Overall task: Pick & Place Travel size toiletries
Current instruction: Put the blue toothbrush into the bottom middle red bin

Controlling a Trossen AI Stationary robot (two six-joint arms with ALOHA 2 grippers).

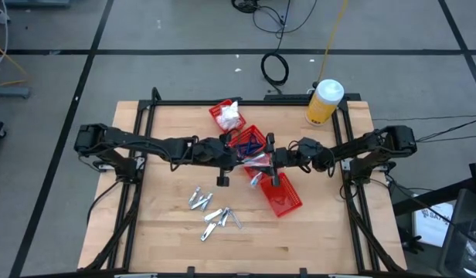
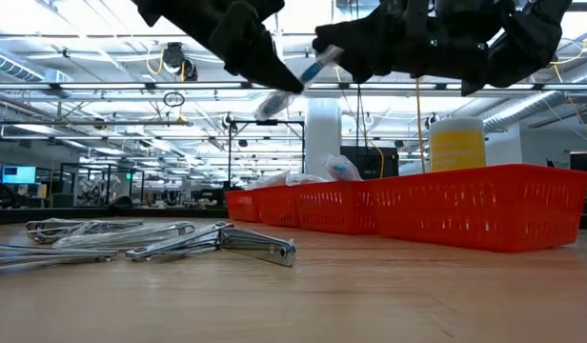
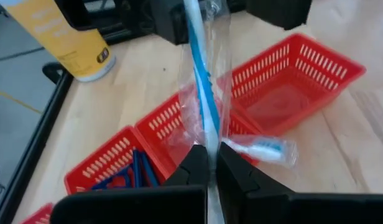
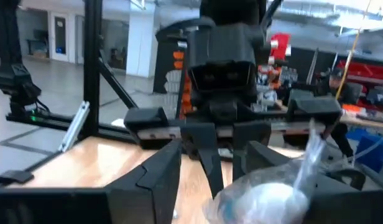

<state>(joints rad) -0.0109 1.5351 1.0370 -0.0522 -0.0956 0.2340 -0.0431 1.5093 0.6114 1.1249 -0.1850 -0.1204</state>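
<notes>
My left gripper (image 3: pixel 211 152) is shut on a clear-wrapped thin stick (image 3: pixel 201 81) with a blue and white handle, held in the air above the row of red bins (image 1: pixel 281 197). My right gripper (image 1: pixel 273 158) faces it over the bins. It is open, with its fingers on either side of the stick's far end (image 2: pixel 332 54). Another wrapped stick (image 3: pixel 261 149) lies in a middle bin. Dark blue pieces (image 3: pixel 130 174) fill the neighbouring bin, and white packets (image 1: pixel 229 117) fill the far one. Several small silvery pieces (image 1: pixel 213 210) lie on the table near the front. My left gripper pinches the wrapped stick between its two fingers near one end (image 3: pixel 209 134). The stick runs on straight ahead along the fingers toward the right gripper. It is lifted clear of the bins and slants upward from my left fingers (image 2: pixel 274 81) in the low view.
A tall yellow bottle with a white cap (image 1: pixel 324 100) stands at the table's far right corner. The dark table frame (image 1: pixel 137 131) runs along the left and right sides. Bare wood (image 1: pixel 323 224) lies near the front right.
</notes>
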